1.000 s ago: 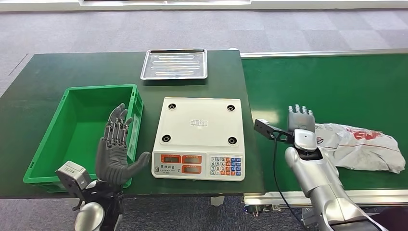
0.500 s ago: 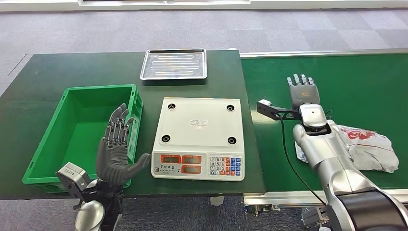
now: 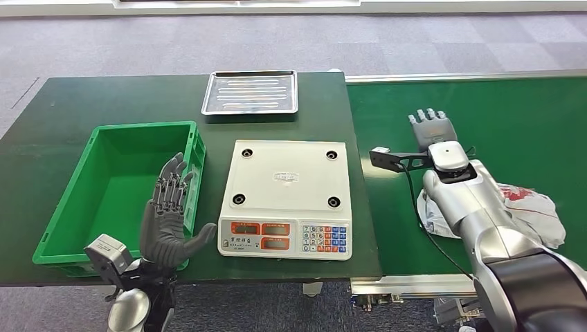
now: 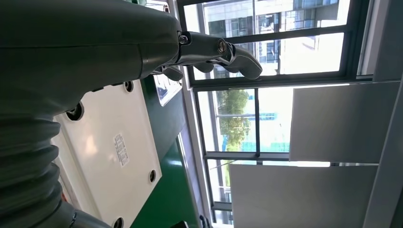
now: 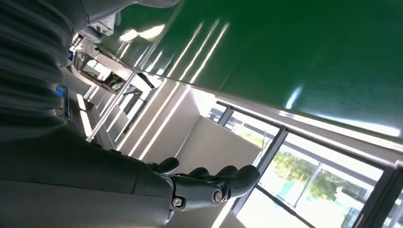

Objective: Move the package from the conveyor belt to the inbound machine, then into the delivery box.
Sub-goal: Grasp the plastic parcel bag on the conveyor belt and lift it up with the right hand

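A crumpled white plastic package (image 3: pixel 529 211) with red print lies on the green conveyor belt (image 3: pixel 484 117), partly hidden under my right forearm. My right hand (image 3: pixel 432 128) hovers over the belt beyond the package, fingers spread and holding nothing; its fingers (image 5: pixel 209 183) show in the right wrist view. The white weighing scale (image 3: pixel 286 197) sits at the near right of the dark table. A green plastic box (image 3: pixel 111 190) stands to its left. My left hand (image 3: pixel 166 214) is raised over the box's near right corner, fingers apart and empty; its fingers (image 4: pixel 223 52) show left of the scale (image 4: pixel 114 147).
A steel tray (image 3: pixel 251 91) lies at the back of the dark green table (image 3: pixel 69 104). The belt's metal frame (image 3: pixel 429 283) runs along the near edge. Grey carpet lies beyond the table.
My right arm has reached forward across the belt, its hand passing beyond the package, which has travelled left along the belt and now lies under the forearm. The left hand has stayed still.
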Tool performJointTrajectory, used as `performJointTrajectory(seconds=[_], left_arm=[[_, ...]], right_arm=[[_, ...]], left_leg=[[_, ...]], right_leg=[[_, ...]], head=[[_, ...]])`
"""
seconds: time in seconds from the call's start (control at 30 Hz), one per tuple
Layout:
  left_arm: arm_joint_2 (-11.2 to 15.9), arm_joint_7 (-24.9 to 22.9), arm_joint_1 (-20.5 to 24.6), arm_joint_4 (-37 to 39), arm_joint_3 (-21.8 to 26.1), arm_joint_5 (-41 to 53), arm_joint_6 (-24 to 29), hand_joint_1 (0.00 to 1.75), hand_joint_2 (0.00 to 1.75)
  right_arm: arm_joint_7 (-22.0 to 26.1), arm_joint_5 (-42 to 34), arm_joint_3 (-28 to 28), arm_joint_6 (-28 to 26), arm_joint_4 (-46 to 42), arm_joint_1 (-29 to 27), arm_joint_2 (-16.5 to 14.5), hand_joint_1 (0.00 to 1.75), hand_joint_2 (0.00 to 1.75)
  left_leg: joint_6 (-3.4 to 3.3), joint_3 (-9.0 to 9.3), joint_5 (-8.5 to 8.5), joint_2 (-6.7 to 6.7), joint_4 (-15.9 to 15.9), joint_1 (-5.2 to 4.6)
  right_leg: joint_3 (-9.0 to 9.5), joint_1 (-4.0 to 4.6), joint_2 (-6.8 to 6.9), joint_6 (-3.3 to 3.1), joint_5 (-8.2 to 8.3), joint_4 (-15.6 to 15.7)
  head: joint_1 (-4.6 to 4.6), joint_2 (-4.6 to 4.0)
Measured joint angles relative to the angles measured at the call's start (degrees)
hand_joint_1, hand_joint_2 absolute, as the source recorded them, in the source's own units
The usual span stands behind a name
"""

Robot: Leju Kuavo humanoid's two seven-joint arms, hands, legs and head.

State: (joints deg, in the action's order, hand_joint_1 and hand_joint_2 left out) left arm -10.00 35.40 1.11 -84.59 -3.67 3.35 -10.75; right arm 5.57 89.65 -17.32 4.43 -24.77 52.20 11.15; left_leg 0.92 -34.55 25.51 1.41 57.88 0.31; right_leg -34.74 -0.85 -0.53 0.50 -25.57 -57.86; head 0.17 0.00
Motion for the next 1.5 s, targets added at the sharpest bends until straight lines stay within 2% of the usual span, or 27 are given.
performJointTrajectory(seconds=[0.33,0.5,0.63,0.73,0.8,1.0,1.1,1.2,1.3,1.4,1.5], left_arm=[[0.45,0.03,2.25,2.05,-0.01,-0.18,0.01,0.0,1.75],[0.58,-0.32,3.62,3.27,-0.01,-0.4,0.1,0.0,1.75],[0.88,-0.38,4.11,3.99,-0.02,-0.9,0.72,0.0,1.75],[1.11,-0.25,4.06,4.27,-0.01,-1.46,1.47,0.0,1.75],[1.22,-0.22,3.77,4.1,-0.01,-1.74,2.03,0.0,1.75],[1.31,-0.26,2.53,2.99,-0.02,-2.35,3.24,0.0,1.75],[0.89,-0.73,1.97,2.06,-0.01,-2.67,3.98,0.0,1.75],[-0.49,-1.65,1.22,0.73,0.01,-2.76,4.8,0.0,1.75],[-1.81,-2.28,0.91,-0.11,0.15,-2.85,5.25,0.0,1.75],[-2.55,-2.99,0.82,-0.75,0.71,-3.21,5.31,0.0,1.75],[-3.02,-3.73,0.77,-1.39,1.56,-3.33,5.23,0.0,1.75]], right_arm=[[6.29,-3.57,-2.16,19.36,4.28,3.73,0.02,0.0,1.75],[9.36,-4.97,-3.05,24.0,5.02,4.77,0.11,0.0,1.75],[11.23,-6.59,-3.25,23.98,5.06,5.15,0.2,0.0,1.75],[9.81,-8.53,-3.35,20.08,4.97,5.18,0.19,0.0,1.75],[6.57,-10.1,-3.41,15.68,4.65,5.22,0.06,0.0,1.75],[-5.28,-15.08,-3.24,4.5,3.18,5.3,-1.35,0.0,1.75],[-13.32,-17.86,-1.8,-3.25,1.09,3.64,-3.63,0.0,1.75],[-22.91,-19.25,0.86,-14.0,-5.26,-2.79,-7.9,0.0,1.75],[-26.69,-17.5,3.87,-21.49,-14.23,-11.84,-12.18,0.0,1.75],[-28.2,-12.8,7.24,-22.74,-21.99,-19.34,-15.22,0.0,1.75],[-29.51,-8.1,9.55,-19.47,-27.32,-24.77,-17.29,0.0,1.75]], left_leg=[[0.0,0.01,0.0,0.0,0.01,0.0],[0.0,0.02,0.0,-0.02,0.01,0.0],[0.0,0.02,0.0,-0.01,0.01,0.0],[0.0,0.0,0.0,-0.01,0.01,0.0],[0.0,-0.01,0.0,-0.01,0.01,0.0],[0.0,-0.01,0.0,-0.01,0.0,0.0],[0.01,0.02,0.01,-0.03,0.0,0.04],[0.05,0.09,0.04,-0.07,0.0,0.1],[0.08,0.06,0.07,0.04,-0.01,0.1],[0.08,0.0,0.07,0.31,-0.02,0.12],[0.1,0.0,0.09,0.24,-0.03,0.15]], right_leg=[[0.0,0.0,0.0,0.0,0.0,0.0],[0.0,0.0,-0.01,0.0,0.0,0.0],[0.0,0.0,-0.01,0.0,0.0,0.0],[0.0,0.0,-0.01,0.0,0.0,0.0],[0.01,0.0,-0.01,0.0,0.0,0.0],[0.0,0.02,-0.02,0.0,0.0,0.0],[0.04,0.08,-0.04,-0.01,-0.01,0.0],[0.08,0.18,-0.11,-0.06,-0.04,0.0],[0.06,0.23,0.03,-0.12,-0.11,0.0],[0.08,0.26,0.29,-0.16,-0.22,0.0],[0.07,0.23,0.24,-0.16,-0.23,0.0]], head=[[0.0,0.0],[0.0,0.0],[0.0,0.01],[0.0,0.0],[0.0,0.0],[0.0,0.0],[0.01,0.0],[-0.01,0.0],[-0.01,0.0],[-0.01,0.0],[0.0,0.0]])
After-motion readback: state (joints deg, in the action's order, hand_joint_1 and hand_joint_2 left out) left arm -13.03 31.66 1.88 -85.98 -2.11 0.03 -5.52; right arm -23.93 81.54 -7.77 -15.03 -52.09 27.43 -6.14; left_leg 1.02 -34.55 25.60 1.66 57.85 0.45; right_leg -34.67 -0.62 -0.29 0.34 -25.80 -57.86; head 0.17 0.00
